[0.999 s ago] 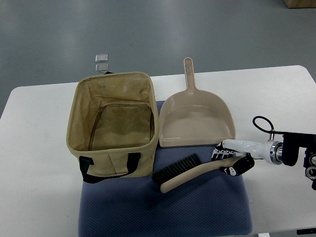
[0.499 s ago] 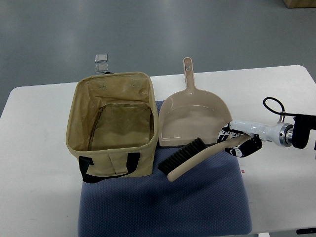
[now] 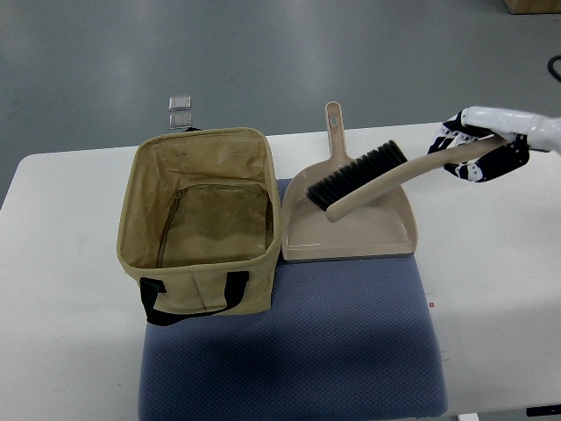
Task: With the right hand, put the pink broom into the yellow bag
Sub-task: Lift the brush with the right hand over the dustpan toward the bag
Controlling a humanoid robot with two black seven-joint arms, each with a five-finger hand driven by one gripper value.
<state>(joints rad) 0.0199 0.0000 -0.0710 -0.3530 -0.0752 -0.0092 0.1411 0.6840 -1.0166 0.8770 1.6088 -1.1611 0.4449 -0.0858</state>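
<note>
Because the broom (image 3: 368, 177) must clear the bag's rim, the right hand (image 3: 478, 151) grips its handle end and holds it raised over the dustpan (image 3: 351, 232), bristles toward the open yellow bag (image 3: 203, 219) near the counter's (image 3: 70, 263) left edge.

The broom (image 3: 377, 175) has black bristles and a beige-pink handle, matching the beige-pink dustpan (image 3: 351, 224). The bag (image 3: 203, 219) is tan-yellow with black straps, standing on a blue-grey dotted mat (image 3: 351, 351) over the white table (image 3: 61, 263). The right hand (image 3: 478, 153) is white with black-and-white patterned fingers.
</note>
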